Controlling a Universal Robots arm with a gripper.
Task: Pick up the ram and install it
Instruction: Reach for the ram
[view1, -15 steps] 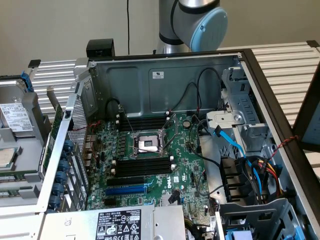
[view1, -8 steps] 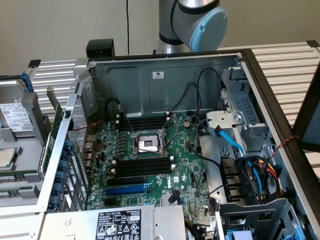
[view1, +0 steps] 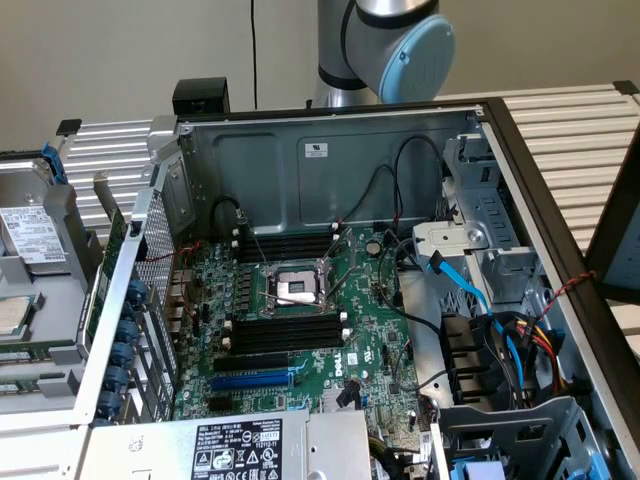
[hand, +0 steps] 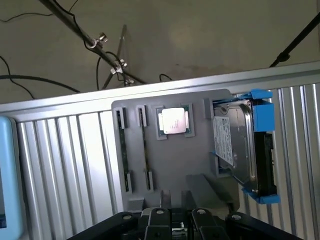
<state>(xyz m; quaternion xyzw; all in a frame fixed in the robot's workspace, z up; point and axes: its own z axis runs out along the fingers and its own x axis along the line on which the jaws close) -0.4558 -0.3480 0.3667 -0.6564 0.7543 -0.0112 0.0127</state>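
Two ram sticks stand on edge in a grey holder tray (hand: 195, 165): one ram (hand: 121, 150) and a second, thinner-looking one (hand: 145, 150) beside it. My gripper (hand: 179, 222) hangs well above the near end of this tray, its jaws a little apart with nothing gripped between them. In the exterior view the open computer case (view1: 330, 150) shows the green motherboard (view1: 370, 340) with long black memory slots (view1: 285, 333) on either side of the processor socket (view1: 298, 287); those slots look bare.
On the tray a processor chip (hand: 174, 121) lies next to the rams, and a hard drive in a blue carrier (hand: 245, 145) beyond it. The tray rests on a ribbed metal table (hand: 65, 165). Cables and a drive cage (view1: 490, 320) crowd the case's right side.
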